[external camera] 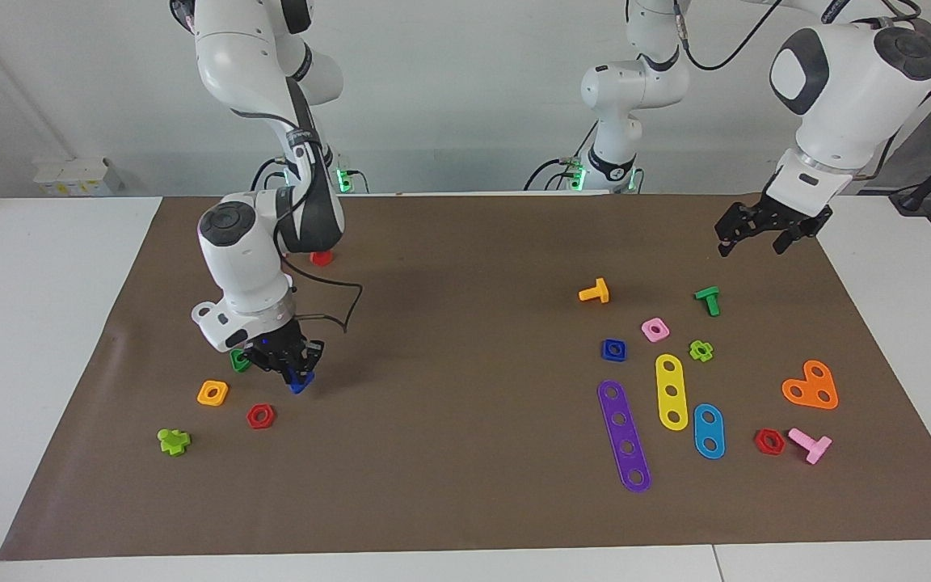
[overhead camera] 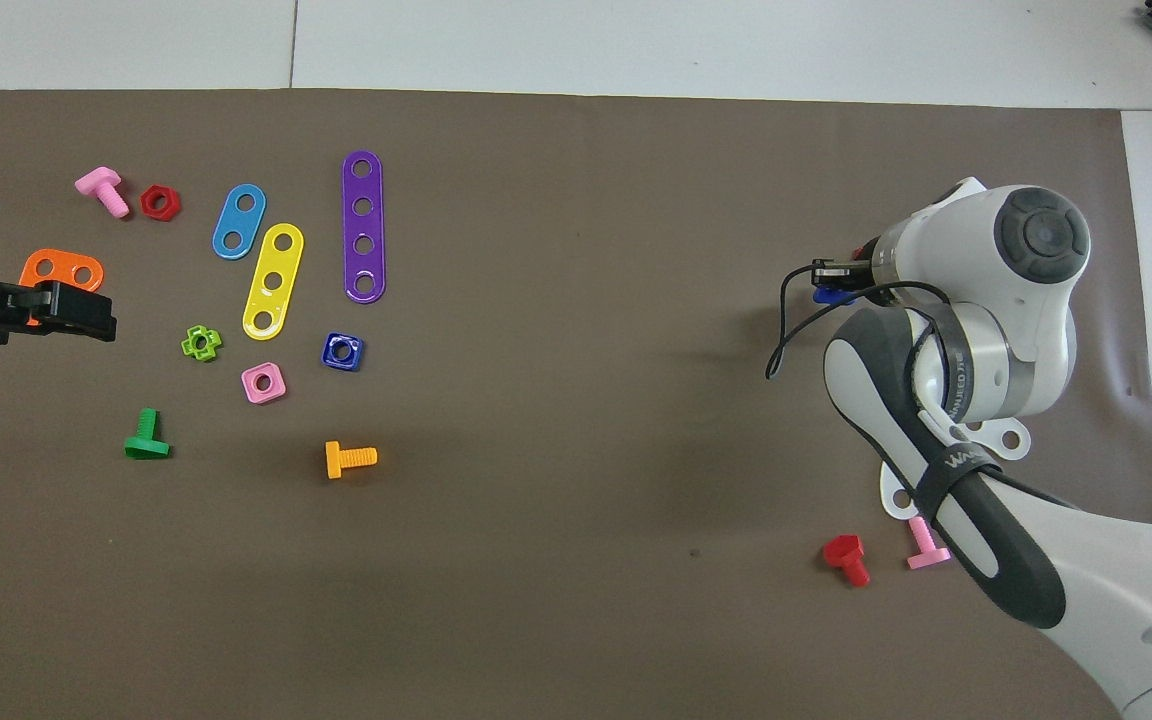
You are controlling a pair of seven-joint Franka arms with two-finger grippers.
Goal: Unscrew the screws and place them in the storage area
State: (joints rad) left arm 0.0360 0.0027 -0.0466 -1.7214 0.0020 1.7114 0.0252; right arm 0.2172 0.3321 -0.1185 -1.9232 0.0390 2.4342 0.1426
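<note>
A small dark-blue bolt (external camera: 301, 381) is pinched in my right gripper (external camera: 297, 375), which points down low over the mat at the right arm's end, beside a red hex nut (external camera: 260, 415). In the overhead view the arm hides most of the right gripper (overhead camera: 836, 283); only a bit of the blue bolt (overhead camera: 832, 295) shows. The matching dark-blue square nut (external camera: 613, 349) (overhead camera: 342, 351) lies alone on the mat among the coloured plates. My left gripper (external camera: 751, 241) (overhead camera: 71, 312) hangs open and holds nothing, over the mat's edge at the left arm's end.
Near the right gripper lie an orange square nut (external camera: 212, 393), a lime bolt (external camera: 174, 440), a green piece (external camera: 239, 360) and a red bolt (external camera: 321, 258). Purple (external camera: 624, 436), yellow (external camera: 671, 391) and blue (external camera: 709, 431) plates, an orange plate (external camera: 811, 386) and several bolts and nuts fill the left arm's end.
</note>
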